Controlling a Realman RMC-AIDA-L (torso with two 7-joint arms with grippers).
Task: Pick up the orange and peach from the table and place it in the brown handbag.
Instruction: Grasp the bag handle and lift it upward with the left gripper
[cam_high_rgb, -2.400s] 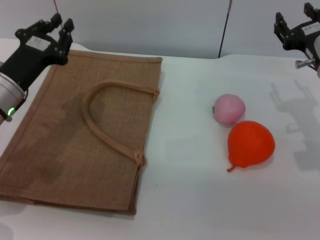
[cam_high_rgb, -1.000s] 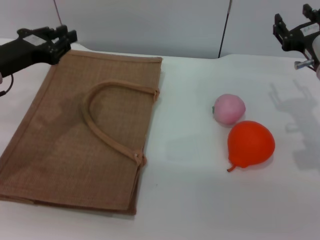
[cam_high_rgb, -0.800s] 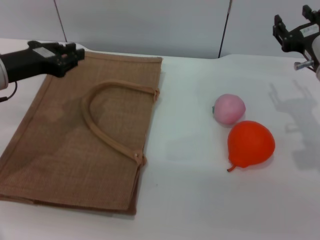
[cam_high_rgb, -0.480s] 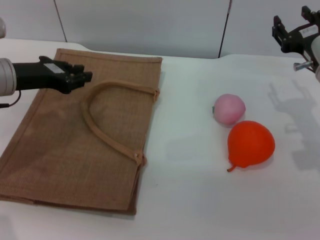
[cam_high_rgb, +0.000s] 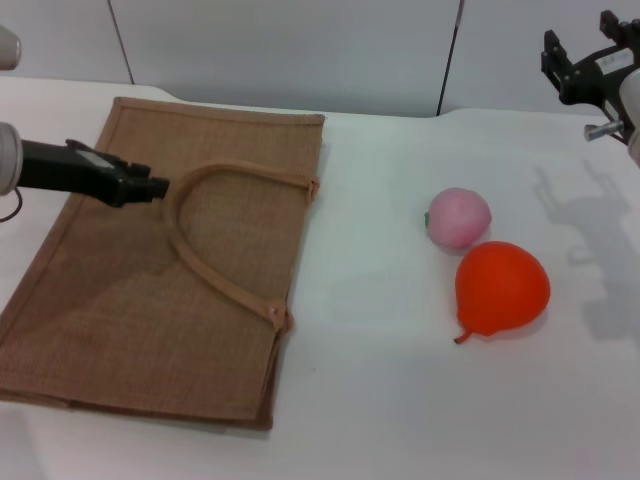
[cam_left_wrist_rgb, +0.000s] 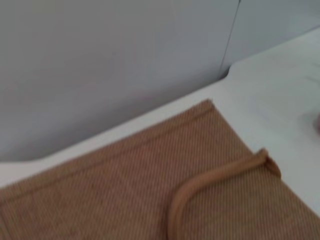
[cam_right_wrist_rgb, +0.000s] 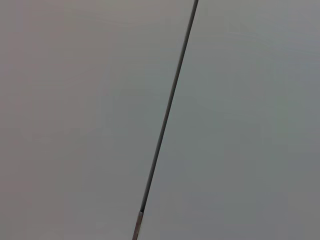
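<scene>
The left gripper (cam_high_rgb: 150, 187) is hovering low over the bag (cam_high_rgb: 120, 320), lying flat on the counter's (cam_high_rgb: 400, 400) left, beside its upper handle (cam_high_rgb: 215, 275); whether its jaws are parted I cannot tell. It should be hooking that handle and lifting gently to open the mouth. The peach (cam_high_rgb: 458, 217) and orange (cam_high_rgb: 501, 288) are touching, right. The right gripper (cam_high_rgb: 590, 60) is parked far right, jaws released.

Coarse woven brown handbag (cam_high_rgb: 180, 270), glossy orange (cam_high_rgb: 502, 288)

Grey panelled wall (cam_high_rgb: 300, 50) runs behind the bench's far edge, with a dark vertical seam (cam_high_rgb: 450, 60) toward the far right corner.
</scene>
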